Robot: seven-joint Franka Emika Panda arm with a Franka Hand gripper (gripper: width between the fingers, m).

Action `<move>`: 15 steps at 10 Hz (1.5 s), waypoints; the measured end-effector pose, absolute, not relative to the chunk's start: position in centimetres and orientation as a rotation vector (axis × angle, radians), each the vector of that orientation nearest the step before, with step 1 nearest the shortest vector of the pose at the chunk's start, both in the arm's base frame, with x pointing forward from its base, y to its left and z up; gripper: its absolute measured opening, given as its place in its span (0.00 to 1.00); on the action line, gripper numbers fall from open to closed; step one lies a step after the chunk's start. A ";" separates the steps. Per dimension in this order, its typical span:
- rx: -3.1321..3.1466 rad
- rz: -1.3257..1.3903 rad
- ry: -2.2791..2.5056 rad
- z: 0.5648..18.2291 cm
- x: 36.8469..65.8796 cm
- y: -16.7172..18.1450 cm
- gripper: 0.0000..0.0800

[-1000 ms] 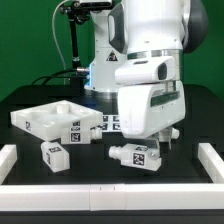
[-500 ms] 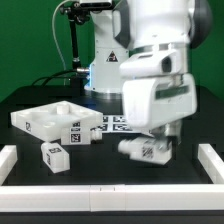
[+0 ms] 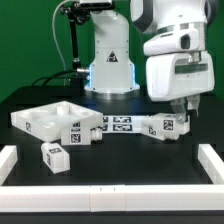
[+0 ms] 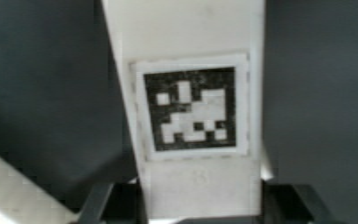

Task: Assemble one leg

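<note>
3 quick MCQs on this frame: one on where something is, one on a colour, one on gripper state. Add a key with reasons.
1. In the exterior view, the big square panel lies:
A. on the left
B. on the right
C. in the gripper

2. The tabletop is:
A. white
B. black
C. green

3. The gripper is:
A. open over a bare table
B. shut on a leg
C. out of view

Key: 1 A, the panel sits left of the arm. 2 B, dark surface inside a white border. 3 B, the leg is off the table, and the wrist view shows it between the fingers.

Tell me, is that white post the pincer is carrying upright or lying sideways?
Sideways: the leg hangs roughly level in the pincer, above the table.
</note>
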State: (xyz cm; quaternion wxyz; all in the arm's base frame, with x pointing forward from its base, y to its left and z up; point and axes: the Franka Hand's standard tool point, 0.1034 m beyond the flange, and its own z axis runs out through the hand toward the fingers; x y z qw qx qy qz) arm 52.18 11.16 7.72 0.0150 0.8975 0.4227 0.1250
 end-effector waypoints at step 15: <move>3.071 0.308 0.896 3.5 41.1 19.1 0.36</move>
